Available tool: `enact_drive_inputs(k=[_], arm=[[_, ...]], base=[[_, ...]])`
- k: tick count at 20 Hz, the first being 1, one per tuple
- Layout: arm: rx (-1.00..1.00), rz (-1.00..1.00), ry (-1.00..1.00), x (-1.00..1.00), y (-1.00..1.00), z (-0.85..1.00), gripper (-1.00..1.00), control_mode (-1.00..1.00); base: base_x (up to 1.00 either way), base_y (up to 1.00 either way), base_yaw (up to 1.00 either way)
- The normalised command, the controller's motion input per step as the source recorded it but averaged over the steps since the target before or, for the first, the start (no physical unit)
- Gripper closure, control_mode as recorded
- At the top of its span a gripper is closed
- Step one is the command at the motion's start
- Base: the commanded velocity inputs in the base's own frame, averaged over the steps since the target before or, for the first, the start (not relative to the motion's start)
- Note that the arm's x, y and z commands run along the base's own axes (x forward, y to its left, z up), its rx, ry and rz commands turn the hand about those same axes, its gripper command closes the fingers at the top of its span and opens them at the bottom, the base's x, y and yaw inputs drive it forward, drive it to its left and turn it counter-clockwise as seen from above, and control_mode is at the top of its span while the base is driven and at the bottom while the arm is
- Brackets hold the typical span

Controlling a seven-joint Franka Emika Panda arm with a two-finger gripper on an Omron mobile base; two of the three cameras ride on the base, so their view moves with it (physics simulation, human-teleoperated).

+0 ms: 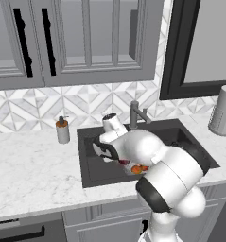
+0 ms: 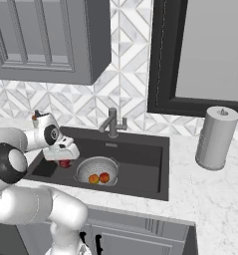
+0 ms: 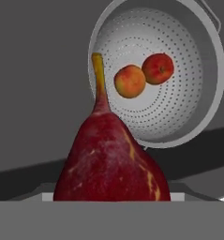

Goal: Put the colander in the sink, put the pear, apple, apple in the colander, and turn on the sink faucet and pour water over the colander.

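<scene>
Maroon pear [image 3: 112, 159] between the fingers

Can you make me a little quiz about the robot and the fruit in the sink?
1. True or false: both apples already lie in the colander.
2. What does the gripper hold? A) an apple B) the pear C) a sponge
3. Fill in: the colander sits inside the dark ____, and no water runs from the faucet.

Key: 1 true; 2 B; 3 sink.
</scene>
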Motion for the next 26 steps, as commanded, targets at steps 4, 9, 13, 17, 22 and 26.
enact_drive_inputs(k=[4, 9, 13, 17, 22, 26], arm=[[-0.15, 0.04, 0.0, 0.1, -0.78, -0.17, 1.0, -1.0], [0.0, 0.04, 0.0, 0.09, -0.66, -0.07, 1.0, -1.0], [0.0, 0.01, 0.01, 0.09, -0.43, -0.23, 1.0, -1.0], [0.01, 0.04, 0.0, 0.06, -0.2, -0.28, 1.0, -1.0], [0.02, 0.02, 0.0, 0.25, -0.2, -0.07, 1.0, -1.0], [0.01, 0.0, -0.01, 0.11, -0.05, -0.09, 1.0, -1.0]], base=[[0.0, 0.0, 0.0], [0.0, 0.0, 0.0], [0.0, 0.0, 0.0], [0.0, 0.0, 0.0], [0.0, 0.0, 0.0], [0.0, 0.0, 0.0]])
